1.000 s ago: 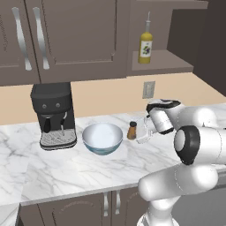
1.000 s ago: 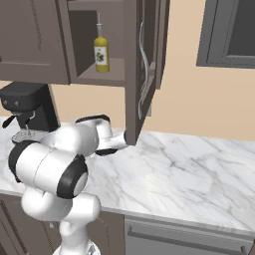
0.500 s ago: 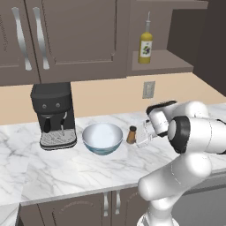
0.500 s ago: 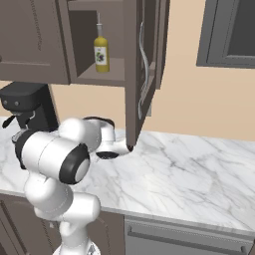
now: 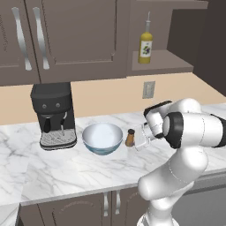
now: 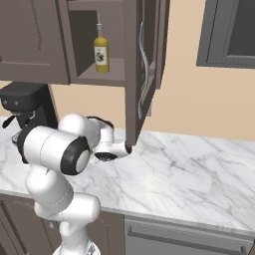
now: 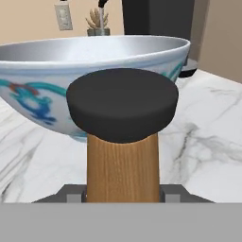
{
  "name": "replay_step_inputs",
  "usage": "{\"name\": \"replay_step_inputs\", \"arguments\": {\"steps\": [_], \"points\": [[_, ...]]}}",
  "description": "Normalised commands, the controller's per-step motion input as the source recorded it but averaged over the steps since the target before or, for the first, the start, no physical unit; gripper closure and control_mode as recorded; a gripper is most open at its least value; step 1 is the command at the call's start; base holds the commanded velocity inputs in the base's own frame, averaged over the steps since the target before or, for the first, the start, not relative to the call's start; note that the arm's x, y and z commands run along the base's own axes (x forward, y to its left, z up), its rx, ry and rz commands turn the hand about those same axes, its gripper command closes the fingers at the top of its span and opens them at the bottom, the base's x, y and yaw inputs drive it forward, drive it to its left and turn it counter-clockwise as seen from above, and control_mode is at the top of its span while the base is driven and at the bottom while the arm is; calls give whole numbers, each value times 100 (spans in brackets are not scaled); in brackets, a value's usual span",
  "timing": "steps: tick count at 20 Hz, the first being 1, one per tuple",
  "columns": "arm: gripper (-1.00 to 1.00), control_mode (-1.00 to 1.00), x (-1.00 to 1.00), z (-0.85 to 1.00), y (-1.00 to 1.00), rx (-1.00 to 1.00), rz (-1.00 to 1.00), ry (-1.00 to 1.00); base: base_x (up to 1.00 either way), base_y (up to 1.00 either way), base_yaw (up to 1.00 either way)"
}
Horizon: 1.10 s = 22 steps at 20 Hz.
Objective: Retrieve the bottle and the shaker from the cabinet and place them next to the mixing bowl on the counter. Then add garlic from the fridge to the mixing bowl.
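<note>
The shaker (image 5: pixel 130 137), a small orange-brown cylinder with a dark cap, stands upright just right of the mixing bowl (image 5: pixel 102 137) on the white marble counter (image 5: pixel 66 172). My gripper (image 5: pixel 137 140) is shut on it from the right. In the hand view the shaker (image 7: pixel 123 160) sits between my gripper (image 7: pixel 123 194) tips, close in front of the bowl's wall (image 7: pixel 38 90). I cannot tell whether its base touches the counter. The bottle (image 5: pixel 145 45) of yellow liquid stands on the open cabinet shelf (image 5: pixel 163 59), and the right base view shows the bottle (image 6: pixel 101 50) too.
A black coffee machine (image 5: pixel 54 114) stands left of the bowl. A wall outlet (image 5: pixel 148 89) is behind the shaker. An open cabinet door (image 6: pixel 144 64) hangs over the counter right of my arm. Bare marble (image 6: pixel 199 174) stretches to the right.
The shaker has come down slightly beside the bowl, still in my grip. My arm's elbow has swung and folded closer in. The bottle has not moved.
</note>
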Motion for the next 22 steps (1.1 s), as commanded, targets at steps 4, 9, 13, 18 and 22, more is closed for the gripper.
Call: {"name": "replay_step_inputs", "arguments": {"steps": [4, 9, 13, 18, 22], "points": [[100, -100, 0, -17, 5, -10, 0, 0, 0, 0, 0], [100, -100, 0, -28, 0, -3, 0, 0, 0, 0, 0], [100, -100, 1, -44, 0, 0, 0, 0, 0, 0, 0], [100, -100, 0, -16, 0, 0, 0, 0, 0, 0, 0], [-100, -100, 0, 0, 0, 0, 0, 0, 0, 0, 0]]}}
